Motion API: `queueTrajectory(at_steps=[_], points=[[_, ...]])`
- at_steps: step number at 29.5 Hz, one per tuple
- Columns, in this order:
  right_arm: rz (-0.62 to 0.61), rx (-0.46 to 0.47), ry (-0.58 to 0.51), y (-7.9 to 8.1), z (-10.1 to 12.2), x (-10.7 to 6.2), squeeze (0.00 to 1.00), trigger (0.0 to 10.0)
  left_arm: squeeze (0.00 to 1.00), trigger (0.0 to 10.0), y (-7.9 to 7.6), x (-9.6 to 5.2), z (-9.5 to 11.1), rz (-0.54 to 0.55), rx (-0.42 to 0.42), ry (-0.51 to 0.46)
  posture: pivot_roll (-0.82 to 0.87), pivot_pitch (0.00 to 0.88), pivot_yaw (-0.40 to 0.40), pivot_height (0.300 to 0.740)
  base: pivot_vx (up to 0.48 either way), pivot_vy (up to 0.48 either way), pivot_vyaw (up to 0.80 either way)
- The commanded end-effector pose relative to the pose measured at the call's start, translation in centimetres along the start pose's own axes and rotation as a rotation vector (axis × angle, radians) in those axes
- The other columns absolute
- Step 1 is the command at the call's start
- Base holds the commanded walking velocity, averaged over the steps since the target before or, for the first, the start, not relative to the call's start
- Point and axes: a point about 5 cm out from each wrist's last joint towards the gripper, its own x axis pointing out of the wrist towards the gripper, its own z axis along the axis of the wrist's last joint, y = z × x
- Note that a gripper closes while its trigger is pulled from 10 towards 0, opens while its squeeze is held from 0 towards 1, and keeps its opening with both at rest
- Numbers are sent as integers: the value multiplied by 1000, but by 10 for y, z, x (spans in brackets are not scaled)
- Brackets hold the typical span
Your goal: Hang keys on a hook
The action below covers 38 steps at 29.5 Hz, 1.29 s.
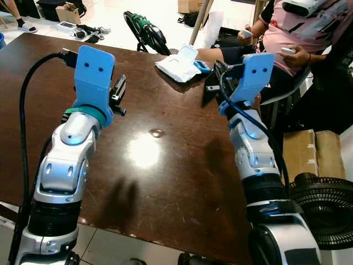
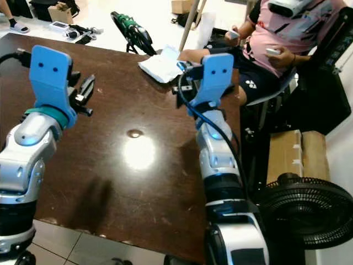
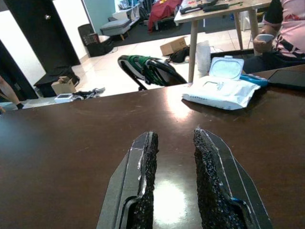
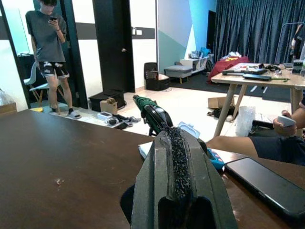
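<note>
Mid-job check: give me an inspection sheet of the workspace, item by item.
Surface: dark brown table, glossy, with light glare.
Job's things: keys and hook, nothing seen.
Clutter: wet-wipes pack with lid open at the far edge; dark phone lying flat; small speck mid-table.
Grippers: left gripper over the table, fingers apart, holding nothing; right gripper over the table near the wipes, fingers together.
Cables: black cable looping to the left wrist; another cable along the right forearm.
Surroundings: seated person across the table, standing person, floor fan, cardboard box.
</note>
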Motion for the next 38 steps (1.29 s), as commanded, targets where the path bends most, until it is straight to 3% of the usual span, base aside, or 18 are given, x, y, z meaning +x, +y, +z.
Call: queueTrajectory(at_steps=[1, 14, 38], points=[[-16, 11, 13, -2, -3, -4, 0, 10000, 0, 10000, 2, 1, 2, 17, 3, -11, 87, 0, 53, 740, -386, 0, 0], [-56, 55, 38, -1, -6, -3, 0, 10000, 0, 10000, 0, 3, 2, 12, 4, -23, 85, 0, 55, 740, -459, 0, 0], [-5, 15, 34, 6, -5, -3, 0, 10000, 0, 10000, -1, 4, 2, 9, 8, -27, 91, 0, 53, 740, -457, 0, 0]])
